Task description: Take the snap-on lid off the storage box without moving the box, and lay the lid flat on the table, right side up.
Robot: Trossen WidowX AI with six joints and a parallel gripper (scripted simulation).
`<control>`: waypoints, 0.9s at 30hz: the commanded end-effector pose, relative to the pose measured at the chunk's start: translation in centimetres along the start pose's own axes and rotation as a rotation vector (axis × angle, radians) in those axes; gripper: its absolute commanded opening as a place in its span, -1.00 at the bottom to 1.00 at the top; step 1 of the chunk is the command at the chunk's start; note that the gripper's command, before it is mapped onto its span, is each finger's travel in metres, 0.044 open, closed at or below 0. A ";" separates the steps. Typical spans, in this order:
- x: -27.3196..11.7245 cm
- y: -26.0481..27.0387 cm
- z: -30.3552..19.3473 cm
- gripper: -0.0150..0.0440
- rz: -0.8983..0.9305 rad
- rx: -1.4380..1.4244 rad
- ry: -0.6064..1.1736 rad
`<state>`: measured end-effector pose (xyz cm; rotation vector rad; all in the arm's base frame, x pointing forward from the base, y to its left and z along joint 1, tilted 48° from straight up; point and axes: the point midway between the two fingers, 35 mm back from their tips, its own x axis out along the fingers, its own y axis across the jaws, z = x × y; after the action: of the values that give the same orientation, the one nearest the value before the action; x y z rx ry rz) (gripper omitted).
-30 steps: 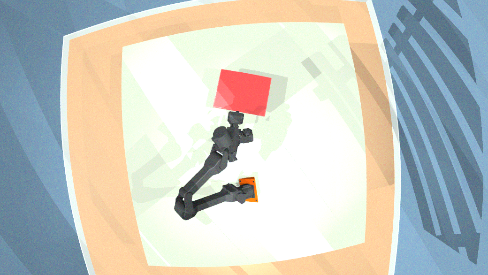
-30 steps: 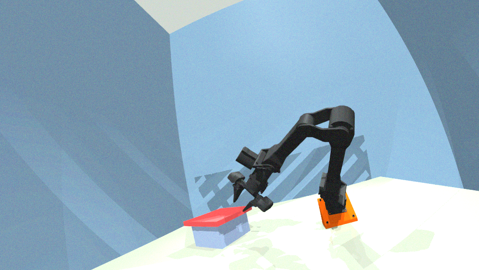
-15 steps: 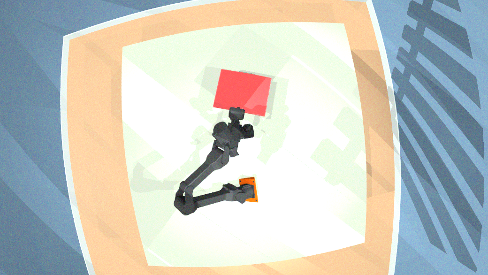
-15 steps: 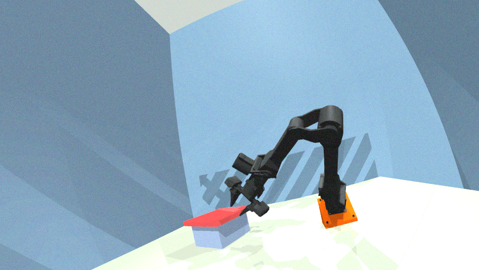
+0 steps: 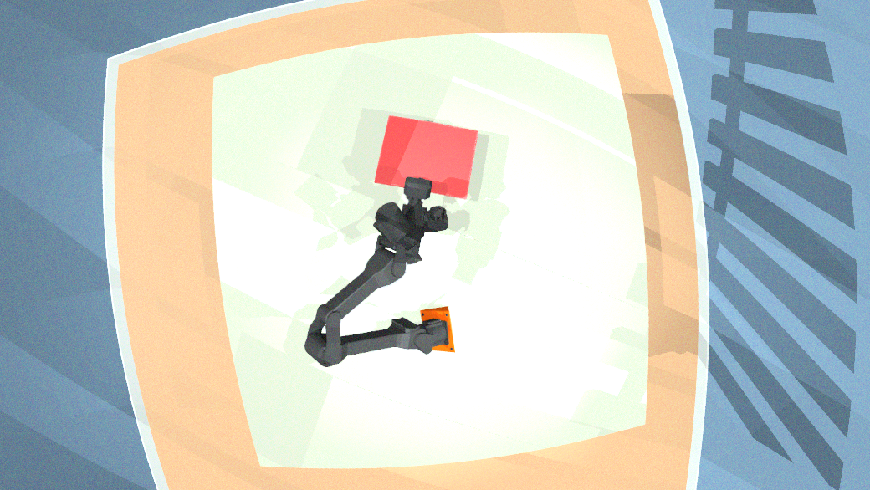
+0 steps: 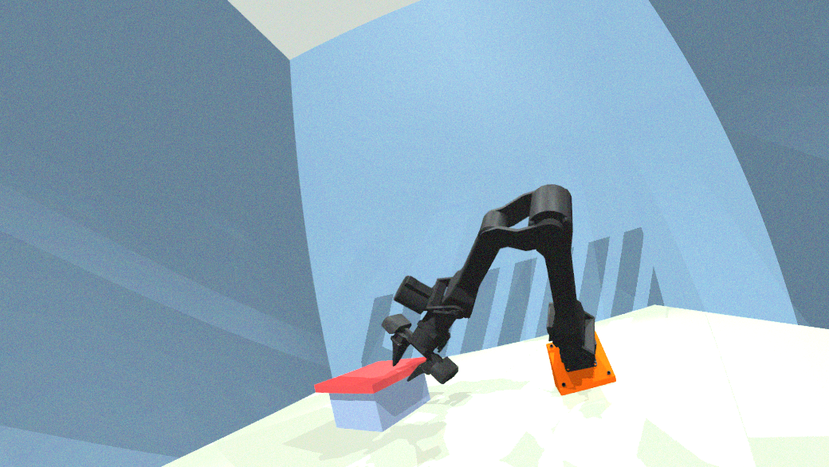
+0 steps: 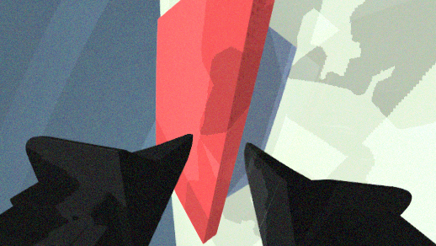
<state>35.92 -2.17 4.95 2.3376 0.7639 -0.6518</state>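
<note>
The red lid [image 5: 438, 151] [image 6: 356, 379] [image 7: 185, 84] sits flat on top of the pale blue storage box [image 6: 356, 414] [image 7: 273, 84], overhanging its sides. In the top view the lid hides the box. My gripper [image 6: 402, 372] [image 7: 219, 143] is partly open and tilted down at the lid edge nearest the robot base. One finger is over the lid's top, the other outside its rim. In the wrist view, gaps show between the lid's rim and both fingertips. Whether either finger touches the lid cannot be told.
The box stands on the pale table [image 5: 548, 364] [image 6: 666, 394]. The robot's orange base plate [image 5: 451, 344] [image 6: 586, 381] is on the near side of the lid in the top view. The arm bends out to the left there. A tan border surrounds the table.
</note>
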 end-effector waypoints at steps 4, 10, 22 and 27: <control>0.3 -0.1 0.3 0.04 -0.003 0.010 -0.008; 0.3 -0.1 0.3 -0.10 -0.003 0.010 -0.008; 0.1 -0.1 0.1 -0.49 -0.004 0.003 -0.002; 0.1 0.0 0.1 -0.49 -0.004 0.003 -0.002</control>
<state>35.94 -2.09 4.74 2.3396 0.7699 -0.6583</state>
